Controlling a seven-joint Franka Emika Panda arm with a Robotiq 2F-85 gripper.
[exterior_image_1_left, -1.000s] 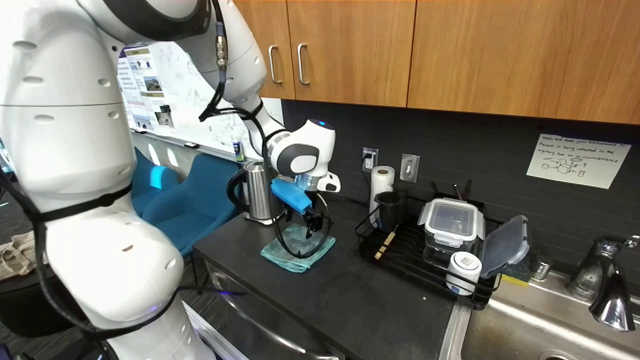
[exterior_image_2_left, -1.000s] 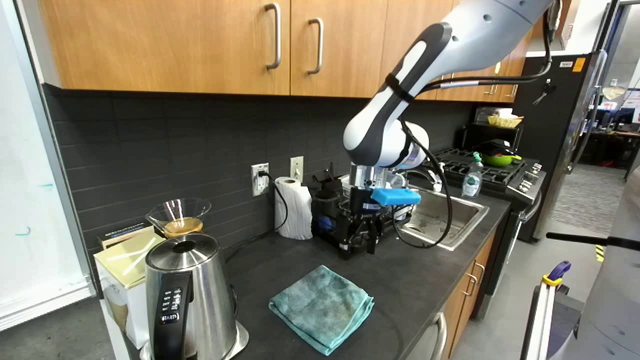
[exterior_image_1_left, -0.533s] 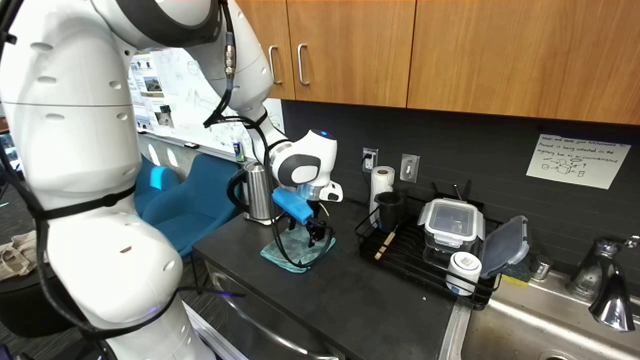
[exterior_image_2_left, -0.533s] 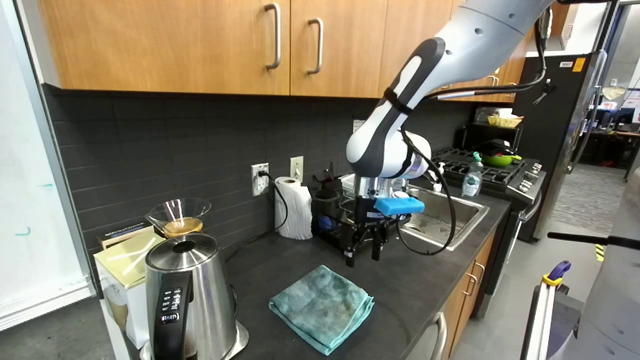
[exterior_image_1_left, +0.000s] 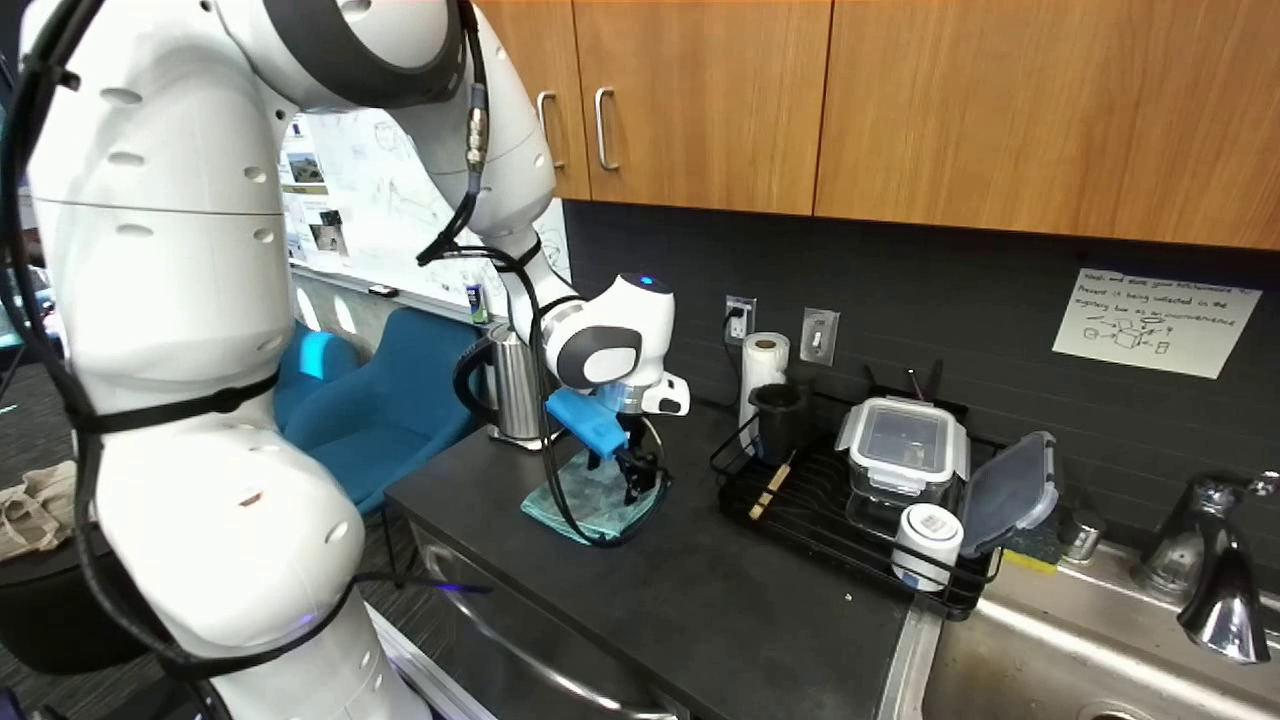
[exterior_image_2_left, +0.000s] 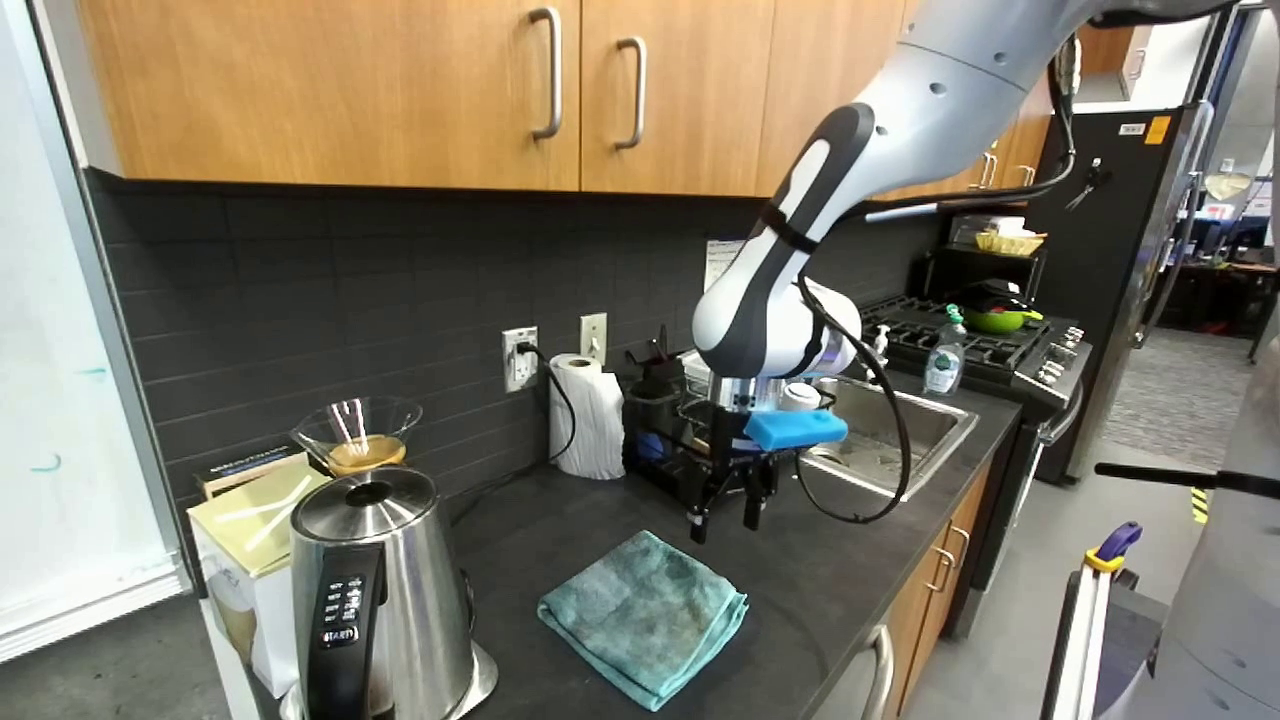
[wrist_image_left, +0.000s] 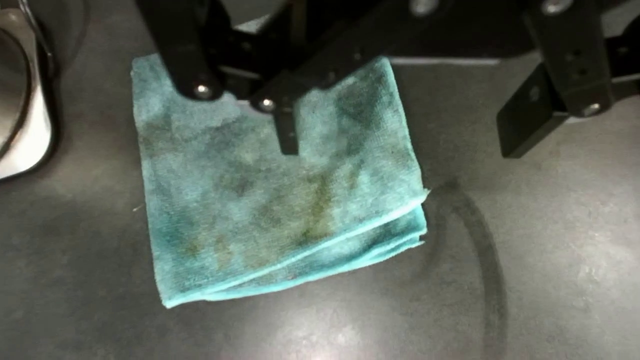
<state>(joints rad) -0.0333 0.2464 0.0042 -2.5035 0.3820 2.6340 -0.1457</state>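
In an exterior view we see wooden wall cabinets (exterior_image_1_left: 1000, 120) above a dark countertop (exterior_image_1_left: 740, 600). A stainless-steel sink (exterior_image_1_left: 1000, 655) lies at the near right, with a black dish rack (exterior_image_1_left: 815, 505) just left of it. Well to the left stands a steel electric kettle (exterior_image_1_left: 517, 385), and a paper towel roll (exterior_image_1_left: 765, 368) stands by the rack's far left corner. We find the folded teal cloth (wrist_image_left: 280, 200) lying on the countertop between kettle and rack. Near it hangs the gripper (wrist_image_left: 404, 131), jaws spread wide: in the wrist view one jaw shows against the cloth, the other against the countertop to the right.
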